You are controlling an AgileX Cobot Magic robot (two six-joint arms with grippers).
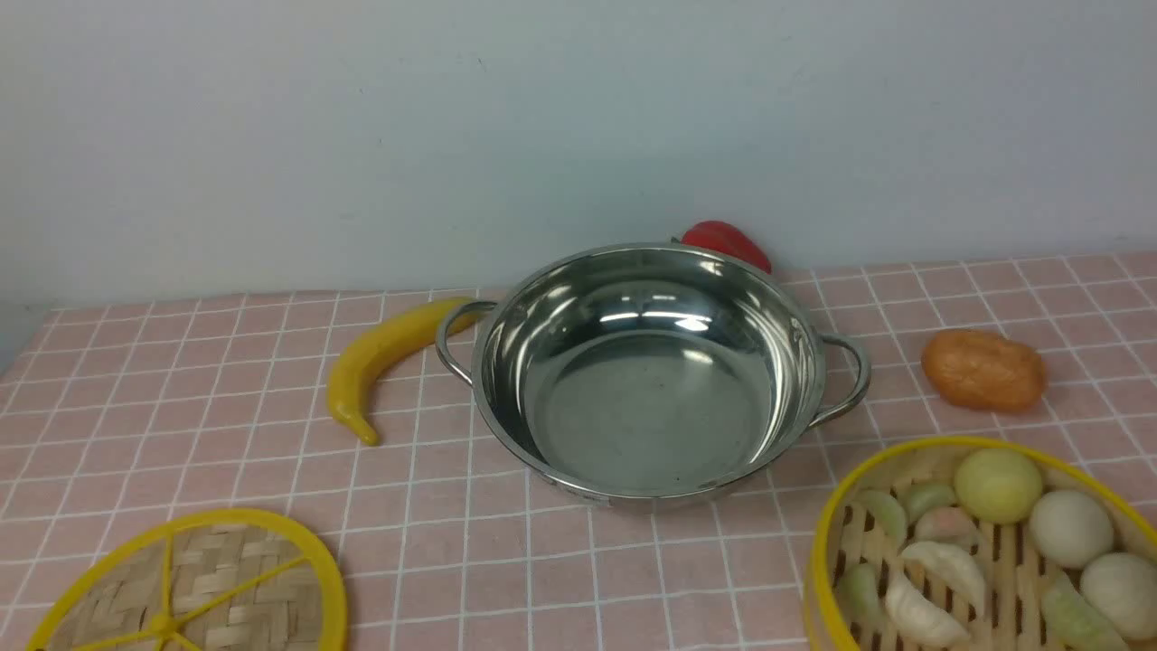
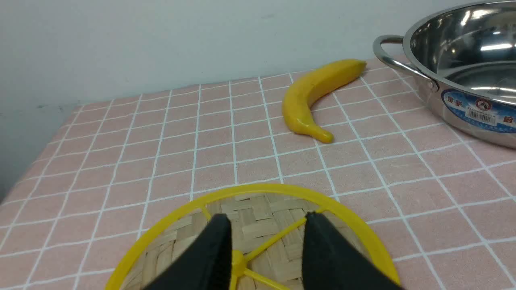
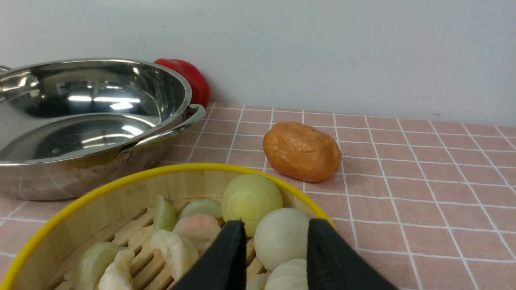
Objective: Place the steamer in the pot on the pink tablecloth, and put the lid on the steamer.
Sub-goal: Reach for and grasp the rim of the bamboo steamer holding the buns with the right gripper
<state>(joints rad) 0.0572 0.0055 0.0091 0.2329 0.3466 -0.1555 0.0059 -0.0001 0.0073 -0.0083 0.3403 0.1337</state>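
- Steamer (image 1: 985, 542): near right corner of the cloth (image 1: 226, 425), upright, partly cut off by the front view's edge. Pale buns and dumplings lie on its slatted floor.
- Right gripper (image 3: 276, 223): above the steamer's contents, fingers (image 3: 225, 257) parted with a moderate gap and gripping nothing. Cannot tell if they touch the buns.
- Pot (image 1: 646, 371): middle of the cloth, toward the far edge, upright, bare steel inside. It stands apart from the steamer, with a strip of cloth between them.
- Lid (image 1: 194, 588): flat at the near left corner, well apart from the pot.
- Left gripper (image 2: 266, 219): over the lid, fingers (image 2: 213, 257) parted at either side of the yellow hub, closed on nothing. Contact with the lid unclear.
- Banana (image 1: 384, 362): on the cloth left of the pot, its far end just beside the left handle. It lies between lid and pot, off to the left.
- Potato (image 1: 983, 369): right of the pot's right handle, beyond the steamer, apart from both.
- Red pepper (image 1: 723, 240): behind the pot at the far edge, against the wall (image 1: 362, 136), half hidden by the rim.
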